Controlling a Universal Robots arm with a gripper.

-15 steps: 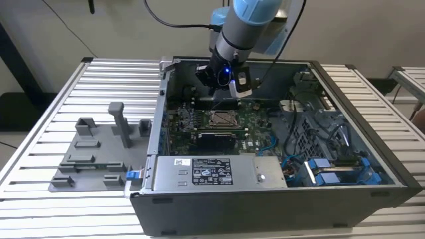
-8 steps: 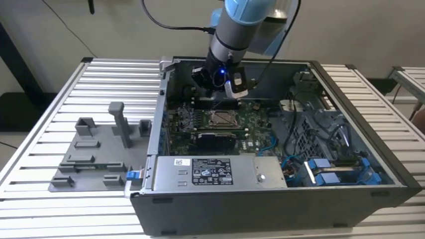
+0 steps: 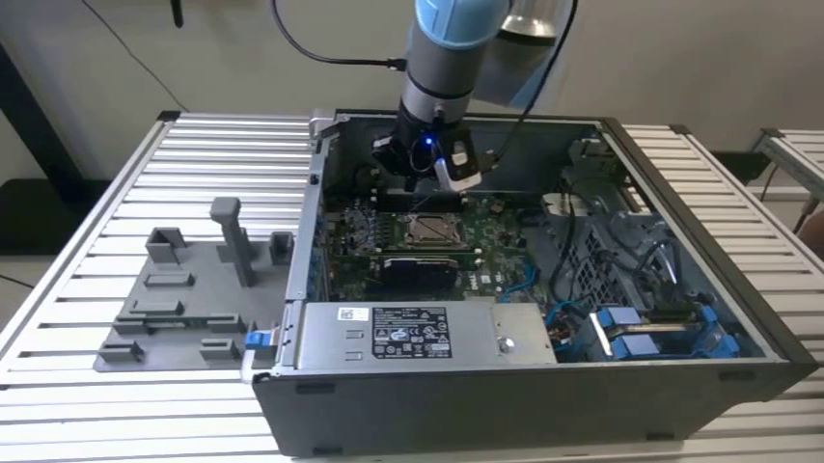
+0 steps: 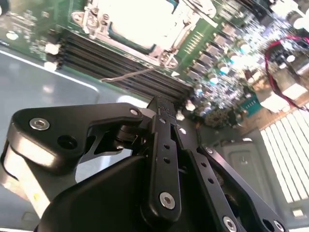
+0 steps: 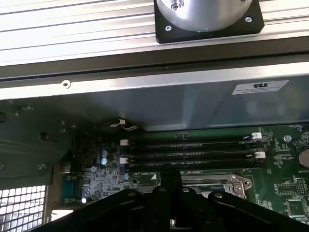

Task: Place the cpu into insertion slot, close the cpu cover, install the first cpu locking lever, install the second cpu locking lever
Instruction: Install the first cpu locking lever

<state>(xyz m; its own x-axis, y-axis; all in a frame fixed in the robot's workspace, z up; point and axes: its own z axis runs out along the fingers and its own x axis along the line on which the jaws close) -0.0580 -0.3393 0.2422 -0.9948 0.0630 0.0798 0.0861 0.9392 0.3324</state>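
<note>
In the exterior view the cpu (image 3: 429,229) shows as a dull silver-tan square lying in the socket on the green motherboard (image 3: 496,265). A silvery frame, the cpu cover (image 3: 407,218), lies around it. My gripper (image 3: 423,196) hangs just above the far edge of the socket, over the memory slots. In the second wrist view its black fingers (image 4: 163,145) meet at the tip, shut, with nothing seen between them. The socket (image 4: 137,26) is washed out bright there. A thin wire lever (image 4: 129,75) sticks out from the socket's corner across the memory slots (image 4: 111,60).
The motherboard sits deep in an open computer case (image 3: 309,241) with tall metal walls. A power supply (image 3: 412,333) lies at the near side, with blue cables (image 3: 644,333) at the exterior view's right. A grey fixture plate (image 3: 180,299) with posts lies outside on the slatted table.
</note>
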